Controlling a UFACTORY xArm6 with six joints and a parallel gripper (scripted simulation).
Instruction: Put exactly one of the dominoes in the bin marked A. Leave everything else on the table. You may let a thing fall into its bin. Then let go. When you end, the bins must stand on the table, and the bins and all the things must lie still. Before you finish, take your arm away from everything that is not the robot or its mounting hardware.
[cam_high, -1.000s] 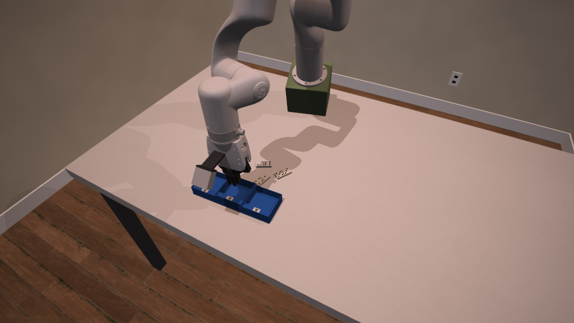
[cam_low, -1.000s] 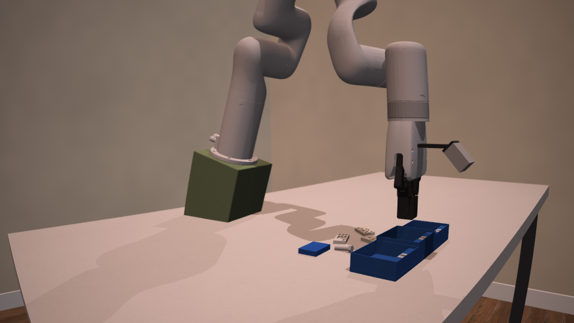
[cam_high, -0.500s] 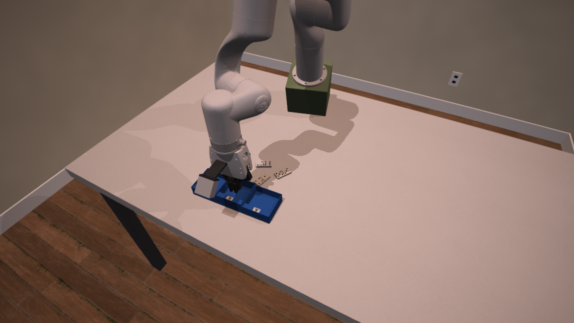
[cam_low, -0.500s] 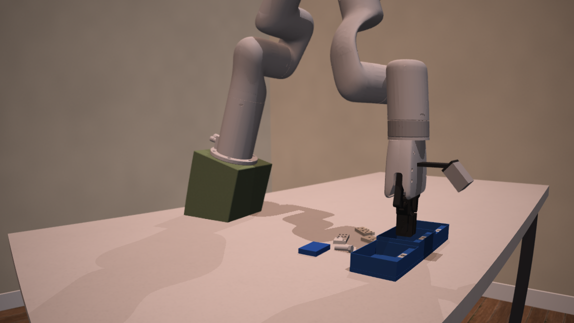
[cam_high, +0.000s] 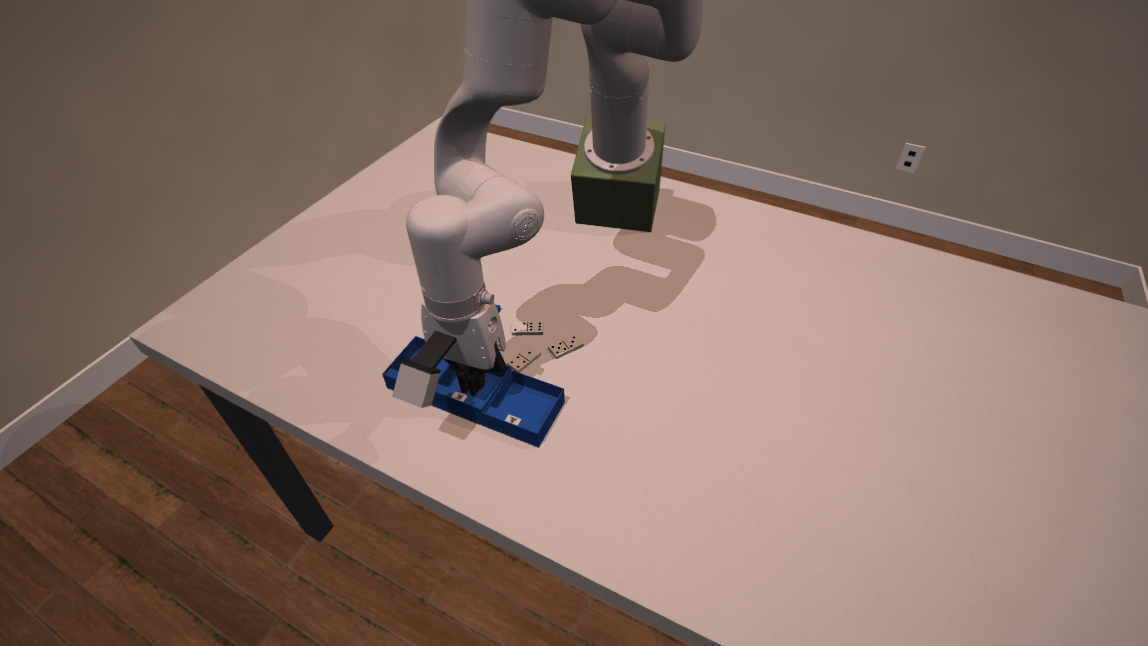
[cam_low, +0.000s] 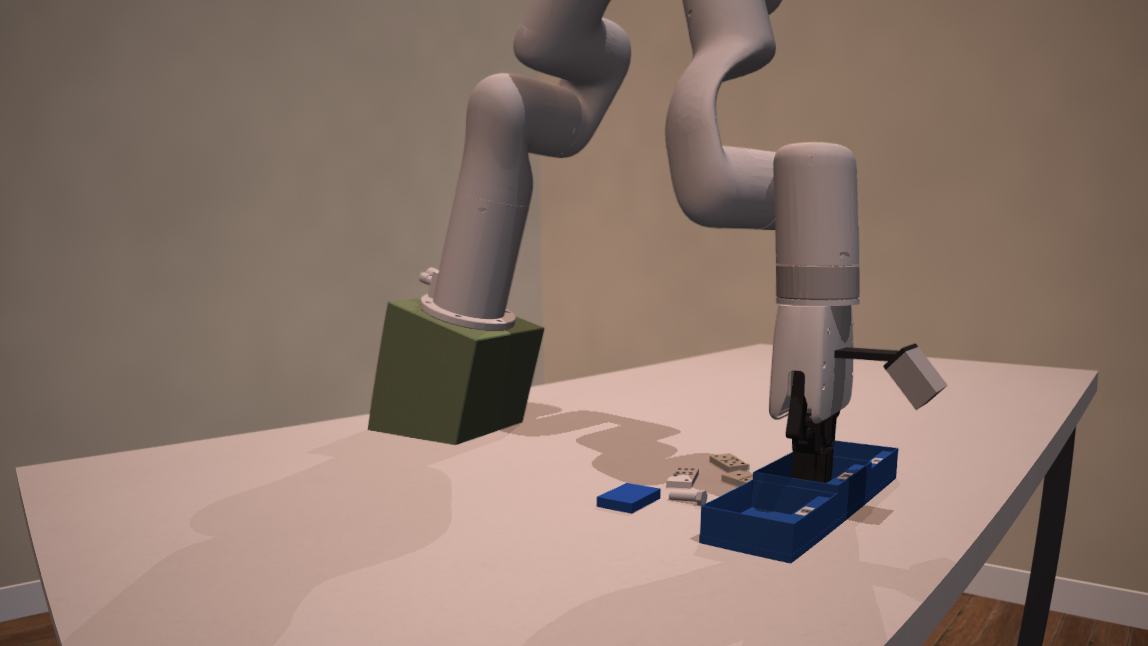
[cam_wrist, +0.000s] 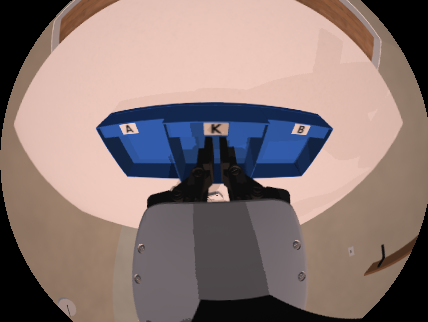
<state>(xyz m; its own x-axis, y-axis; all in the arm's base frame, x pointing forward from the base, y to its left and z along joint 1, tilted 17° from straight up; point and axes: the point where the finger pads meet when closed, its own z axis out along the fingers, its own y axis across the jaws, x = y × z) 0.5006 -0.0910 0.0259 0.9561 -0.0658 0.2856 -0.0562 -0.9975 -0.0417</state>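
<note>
Tan walls, wood floor, pale table (cam_high: 802, 401) with dark legs; arm mounted on a green base (cam_high: 616, 192) at the table's far side.

Item 1. Bin (cam_high: 541, 421), blue, three compartments in a row, standing on the table near its front edge. Only the wrist view makes the labels legible: A (cam_wrist: 128, 128), K (cam_wrist: 215, 128), B (cam_wrist: 301, 129). In the top and exterior views they are small pale squares.

Item 2. Dominoes, three, all flat on the table behind the bin, none inside it: far domino (cam_high: 527, 327), right domino (cam_high: 564, 346), near domino (cam_high: 521, 359), the last just beside the bin's rear wall. The wrist view shows only part of one.

Item 3. Gripper (cam_high: 473, 377), pointing straight down, slightly open with nothing between the fingers. The exterior view shows the fingertips (cam_low: 812, 462) below the bin's rim; the wrist view places them in the middle compartment, under K. Compartment A appears bare in the wrist view.

Item 4. Blue block (cam_low: 627, 497), flat, and a short grey bolt (cam_low: 687, 496), both on the table beside the dominoes. Seen in the exterior view; the arm covers them in the top view.

Item 5. Wrist camera (cam_high: 417, 384), grey box on a dark bracket, overhanging one end of the bin in the top view.
</note>
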